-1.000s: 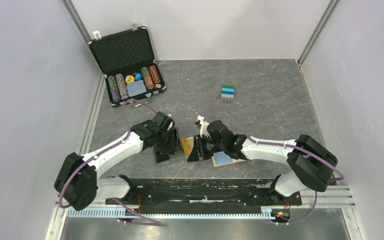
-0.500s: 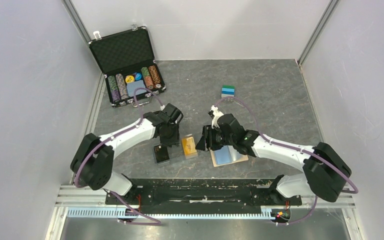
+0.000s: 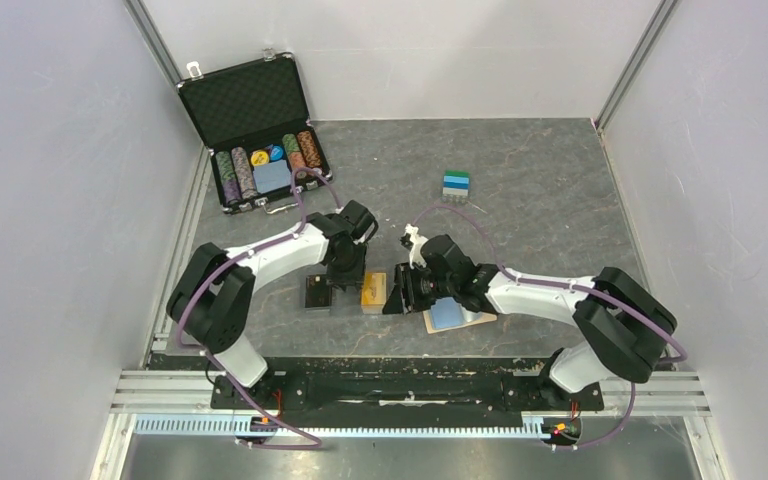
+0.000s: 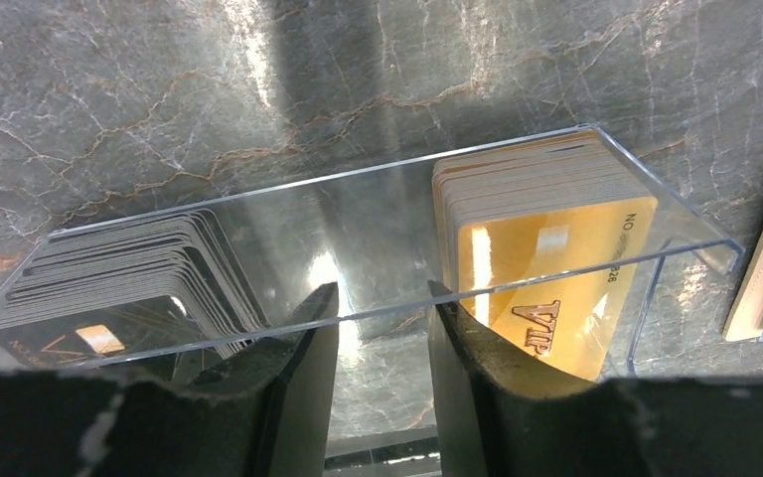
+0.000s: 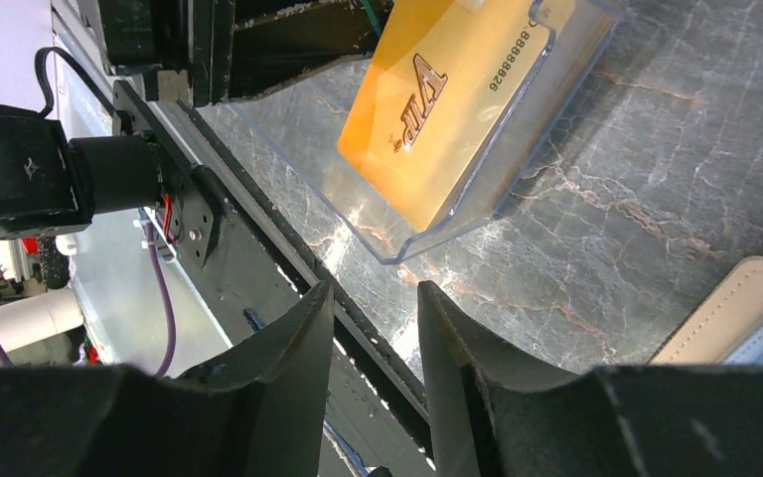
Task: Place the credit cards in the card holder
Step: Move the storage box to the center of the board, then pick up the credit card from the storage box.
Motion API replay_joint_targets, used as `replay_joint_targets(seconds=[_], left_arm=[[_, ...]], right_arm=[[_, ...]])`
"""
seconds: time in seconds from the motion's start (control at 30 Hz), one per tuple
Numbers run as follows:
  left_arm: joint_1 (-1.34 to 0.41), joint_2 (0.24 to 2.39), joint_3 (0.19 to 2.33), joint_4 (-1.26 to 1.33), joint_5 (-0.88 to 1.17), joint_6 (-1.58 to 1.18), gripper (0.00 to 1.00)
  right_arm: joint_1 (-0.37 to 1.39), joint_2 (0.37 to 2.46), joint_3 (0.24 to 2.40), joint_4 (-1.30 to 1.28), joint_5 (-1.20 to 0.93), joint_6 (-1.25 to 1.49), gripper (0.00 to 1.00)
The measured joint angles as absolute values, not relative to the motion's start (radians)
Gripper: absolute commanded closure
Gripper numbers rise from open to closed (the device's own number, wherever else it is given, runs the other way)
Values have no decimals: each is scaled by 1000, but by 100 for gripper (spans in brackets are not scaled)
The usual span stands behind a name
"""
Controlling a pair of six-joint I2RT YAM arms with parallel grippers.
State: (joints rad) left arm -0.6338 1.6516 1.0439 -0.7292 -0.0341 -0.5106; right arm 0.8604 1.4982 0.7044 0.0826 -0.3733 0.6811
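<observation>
- Currently both arms meet at the clear tray [image 4: 358, 224], near the front middle of the table [image 3: 550, 220].
- Left gripper [image 4: 382, 290]: fingers apart, nothing between them, hanging at the tray's near wall over the bare gap between the two card stacks.
- Right gripper [image 5: 375, 288]: fingers apart and empty, just off the tray's corner on the gold side.
- Likely step: lift one card out of the tray for the card holder [image 3: 482, 320].
- To do it well:
  - Take only the front card, by its free upper edge. The stacks are fanned and tightly packed, so a deep pinch could drag out several.
  - The tray looks light. A finger pressing its wall would keep it from sliding or tipping as the card comes out.
  - Keep the card flat to the slot mouth, since a thin card will snag if skewed.
- Gold cards [image 4: 546, 248]: a leaning stack in the tray's right end as the left wrist sees it, glossy, with "VIP" and a number printed on the front one.
- Dark cards [image 4: 129, 288]: a similar fanned stack at the other end, near-black with a small gold mark.
- Card holder: pale tan, lying flat on the table just beside the tray on the right arm's side.
- A blue card [image 3: 447, 313] lies on the holder. I cannot tell whether it sits in a slot.
</observation>
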Motion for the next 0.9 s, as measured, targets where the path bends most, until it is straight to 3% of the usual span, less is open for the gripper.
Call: replay_joint_targets(seconds=[0.17, 0.37, 0.63, 0.83, 0.9], left_arm=[[-630, 1579, 998, -722, -32, -511, 46], [-625, 1386, 873, -685, 38, -539, 45], [-623, 1358, 766, -488, 212, -654, 55], [-623, 1382, 765, -446, 218, -673, 61], [-623, 1383, 766, -448, 212, -673, 68]], right_arm=[[860, 1455, 673, 90, -356, 695, 60], [856, 1402, 652, 91, -321, 700, 63], [852, 1400, 625, 110, -317, 714, 72], [852, 1400, 615, 120, -321, 722, 75], [852, 1401, 615, 123, -324, 723, 75]])
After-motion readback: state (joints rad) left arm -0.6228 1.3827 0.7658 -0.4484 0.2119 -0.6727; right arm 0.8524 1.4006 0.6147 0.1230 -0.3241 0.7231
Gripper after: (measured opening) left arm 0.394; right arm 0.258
